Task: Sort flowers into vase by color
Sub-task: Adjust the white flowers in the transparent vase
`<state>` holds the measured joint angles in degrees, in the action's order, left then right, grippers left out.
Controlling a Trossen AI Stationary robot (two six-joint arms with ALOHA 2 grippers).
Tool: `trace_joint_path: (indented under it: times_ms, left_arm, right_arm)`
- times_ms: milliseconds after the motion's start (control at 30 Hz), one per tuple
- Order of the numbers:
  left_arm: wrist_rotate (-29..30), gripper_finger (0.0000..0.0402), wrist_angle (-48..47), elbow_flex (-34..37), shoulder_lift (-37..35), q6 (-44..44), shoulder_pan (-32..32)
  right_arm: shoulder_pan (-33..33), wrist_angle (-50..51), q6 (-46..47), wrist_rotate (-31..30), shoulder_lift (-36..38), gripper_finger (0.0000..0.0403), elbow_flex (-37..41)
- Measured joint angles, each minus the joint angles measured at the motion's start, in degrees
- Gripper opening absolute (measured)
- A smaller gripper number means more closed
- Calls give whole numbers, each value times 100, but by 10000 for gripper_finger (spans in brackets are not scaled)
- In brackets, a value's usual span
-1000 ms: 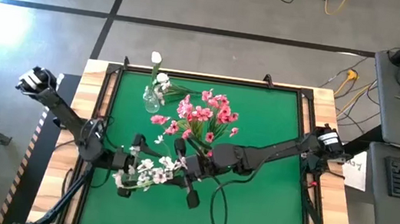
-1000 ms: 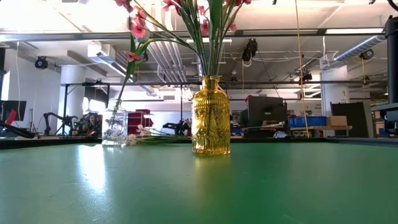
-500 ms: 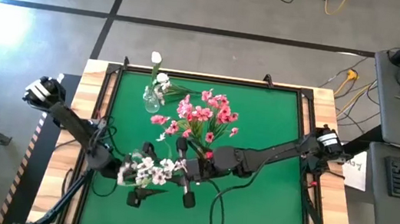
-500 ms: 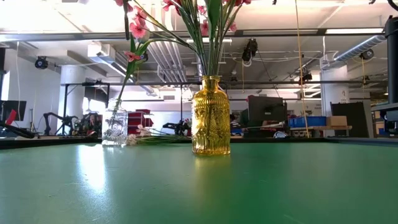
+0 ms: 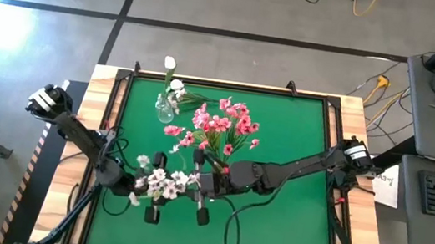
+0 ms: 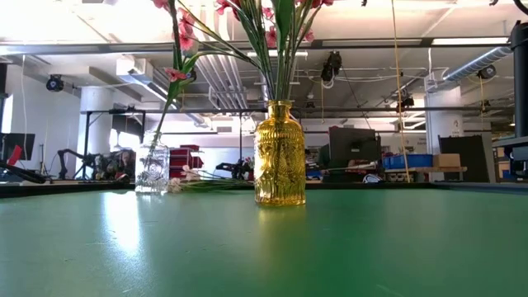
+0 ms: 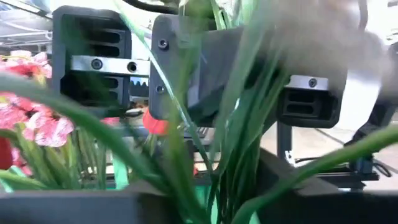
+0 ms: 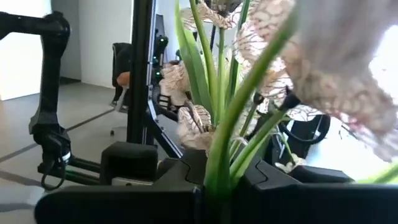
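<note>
A spray of small white blossoms (image 5: 163, 181) hangs above the green table (image 5: 287, 232) toward its front left of centre, held between the two arms. The right gripper (image 5: 203, 186) meets the spray from the right, and in the right wrist view its dark fingers (image 8: 155, 180) are pressed together around the green stems (image 8: 219, 155), with pale blossoms (image 8: 193, 121) spreading above. The left gripper (image 5: 147, 187) sits just beside the spray on its left; in the left wrist view green stems and leaves (image 7: 236, 124) cross right over its fingers, which are slightly apart. Behind the spray, near the table's centre, a yellow glass vase (image 6: 279, 153) stands upright holding pink blossom sprays (image 5: 221, 125). Farther back and to the left, a small clear glass vase (image 6: 153, 168) stands upright with a pink-blossomed stem (image 6: 175, 49) rising above it in the low view. Beside the clear vase, near the far edge, lie a white tulip (image 5: 169, 63) and another small white spray (image 5: 176, 88).
</note>
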<state>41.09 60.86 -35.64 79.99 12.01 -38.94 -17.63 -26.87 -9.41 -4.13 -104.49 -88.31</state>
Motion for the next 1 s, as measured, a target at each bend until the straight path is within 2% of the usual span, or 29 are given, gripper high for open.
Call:
trace_joint_path:
  times_ms: [133, 200, 367, 600, 800, 1000]
  left_arm:
    - [97, 28, -55, 12, -5, -5, 0]
    - [98, 9, -68, 13, 2, -5, 0]
    - [109, 13, -77, 15, -26, 3, 2]
    - [496, 3, -455, 20, -410, 100, 0]
    - [491, 2, -1224, 17, -1358, 99, -2]
    - [560, 2, -2169, 17, -2480, 101, 0]
  right_arm:
    - [2, 4, 30, -55, 0, 42, 0]
    - [4, 2, 90, -60, 0, 63, 0]
    - [12, 88, 186, -56, 2, 127, 0]
    - [22, 550, 335, -65, 251, 209, 0]
    - [24, 998, 324, -82, 616, 251, 0]
    - [13, 1329, 339, -35, 765, 273, -1]
